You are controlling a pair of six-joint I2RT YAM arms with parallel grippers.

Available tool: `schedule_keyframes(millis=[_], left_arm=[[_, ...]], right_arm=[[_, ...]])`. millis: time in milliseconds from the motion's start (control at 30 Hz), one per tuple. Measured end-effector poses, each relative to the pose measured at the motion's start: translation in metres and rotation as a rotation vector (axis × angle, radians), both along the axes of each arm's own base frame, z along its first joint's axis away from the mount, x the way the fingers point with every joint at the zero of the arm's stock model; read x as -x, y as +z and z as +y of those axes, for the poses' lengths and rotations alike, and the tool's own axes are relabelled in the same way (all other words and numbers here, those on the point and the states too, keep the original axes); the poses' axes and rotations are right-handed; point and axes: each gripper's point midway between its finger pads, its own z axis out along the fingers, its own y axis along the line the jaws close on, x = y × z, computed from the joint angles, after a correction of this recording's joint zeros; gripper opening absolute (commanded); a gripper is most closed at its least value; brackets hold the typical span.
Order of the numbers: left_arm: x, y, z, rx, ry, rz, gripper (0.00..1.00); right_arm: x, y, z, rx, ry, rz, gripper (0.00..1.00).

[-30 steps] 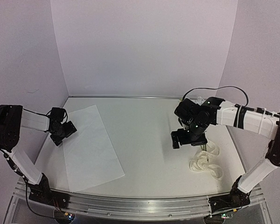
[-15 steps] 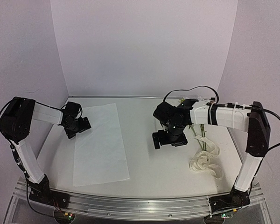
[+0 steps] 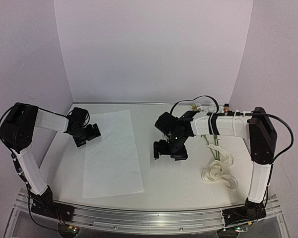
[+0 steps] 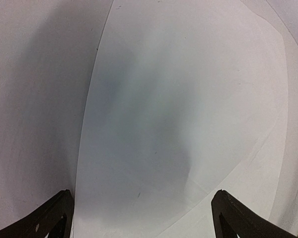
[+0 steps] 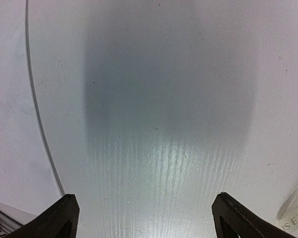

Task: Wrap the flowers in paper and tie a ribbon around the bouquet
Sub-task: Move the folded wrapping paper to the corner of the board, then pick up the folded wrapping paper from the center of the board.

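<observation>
White tabletop [image 3: 159, 183], pale lilac walls [image 3: 149, 49] — thin white translucent paper sheet [image 3: 111, 153] at 9 o'clock. Left jaws wide open above it; right jaws wide open, empty.

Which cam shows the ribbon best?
Top external: the ribbon shows whole, bunched in loops on the right. Right wrist catches only a lettered bit at its bottom-right corner; left wrist shows none of it.

Both arms reach inward (elbows bent); left gripper [image 3: 89, 134] and right gripper [image 3: 170, 150] gape wide.
</observation>
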Motion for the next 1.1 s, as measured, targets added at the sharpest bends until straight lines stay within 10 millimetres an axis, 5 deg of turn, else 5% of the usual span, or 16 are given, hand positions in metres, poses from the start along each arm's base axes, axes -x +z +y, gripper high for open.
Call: schedule_keyframes(millis=[367,700,933,1100], left_arm=[[0.032,0.006,-0.031,0.153,-0.054,0.026,0.98],[0.071,0.011,-0.032,0.186,-0.071,0.101,0.79],[0.058,0.02,0.005,0.199,-0.006,0.078,0.75],[0.017,0.027,0.031,0.194,0.045,0.047,0.74]], right_arm=[[0.026,-0.017,0.041,-0.083,-0.009,0.053,0.93],[0.04,-0.039,0.021,-0.037,-0.029,0.094,0.93],[0.041,-0.036,0.021,-0.05,-0.02,0.09,0.93],[0.041,-0.036,0.023,-0.055,0.0,0.089,0.94]])
